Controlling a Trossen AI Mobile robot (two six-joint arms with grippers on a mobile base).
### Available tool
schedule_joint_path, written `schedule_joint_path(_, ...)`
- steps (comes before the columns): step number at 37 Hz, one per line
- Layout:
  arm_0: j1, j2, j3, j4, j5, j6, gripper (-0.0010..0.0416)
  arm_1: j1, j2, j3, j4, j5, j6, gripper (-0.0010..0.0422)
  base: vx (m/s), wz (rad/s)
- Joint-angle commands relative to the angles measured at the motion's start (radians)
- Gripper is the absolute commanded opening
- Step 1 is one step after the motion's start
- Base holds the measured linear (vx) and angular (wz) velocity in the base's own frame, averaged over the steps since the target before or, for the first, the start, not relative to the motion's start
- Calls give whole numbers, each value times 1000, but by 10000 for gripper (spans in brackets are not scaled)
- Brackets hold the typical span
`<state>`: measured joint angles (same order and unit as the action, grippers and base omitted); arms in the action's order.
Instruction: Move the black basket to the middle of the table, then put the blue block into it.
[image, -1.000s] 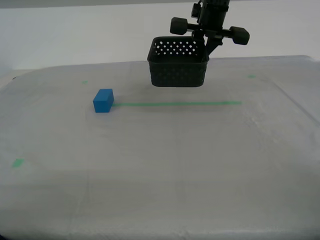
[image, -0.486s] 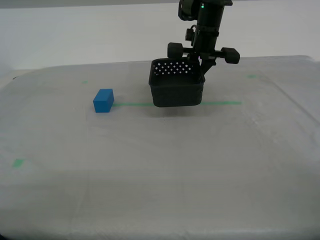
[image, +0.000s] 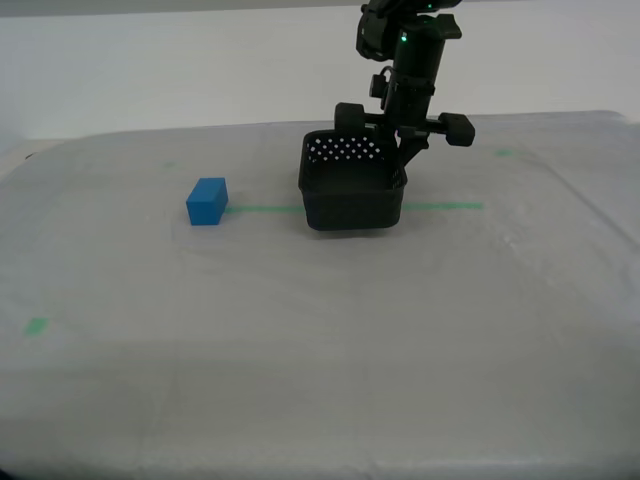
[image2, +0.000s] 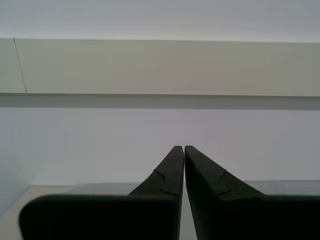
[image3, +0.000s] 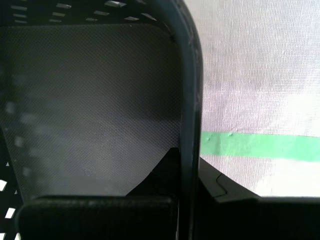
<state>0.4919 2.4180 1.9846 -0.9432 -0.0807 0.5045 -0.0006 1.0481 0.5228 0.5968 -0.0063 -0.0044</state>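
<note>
Your first claw (image: 401, 160) gripped the black basket (image: 352, 194) by its wall, the basket resting on the surface (image: 320, 340) over the green tape line (image: 445, 207). The blue block (image: 206, 201) sat apart, unobstructed. Only the second wrist view showed your second claw (image2: 183, 150), clenched empty, facing a wall.

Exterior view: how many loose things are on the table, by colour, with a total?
Black: 1, the basket, its wall pinched by my first claw.
Blue: 1, the block.
Total: 2, on the table.
</note>
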Motion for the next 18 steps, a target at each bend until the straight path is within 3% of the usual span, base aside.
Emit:
schedule_joint_path(1, 0, -2, -38, 62, 5, 1, 0, 0, 0, 0, 3, -1, 2, 0, 0, 0)
schedule_joint_path(8, 0, -1, -70, 128, 3, 4, 0, 0, 0, 0, 3, -1, 2, 0, 0, 0)
schedule_joint_path(18, -1, -1, -69, 125, 3, 0, 0, 0, 0, 0, 3, -1, 2, 0, 0, 0)
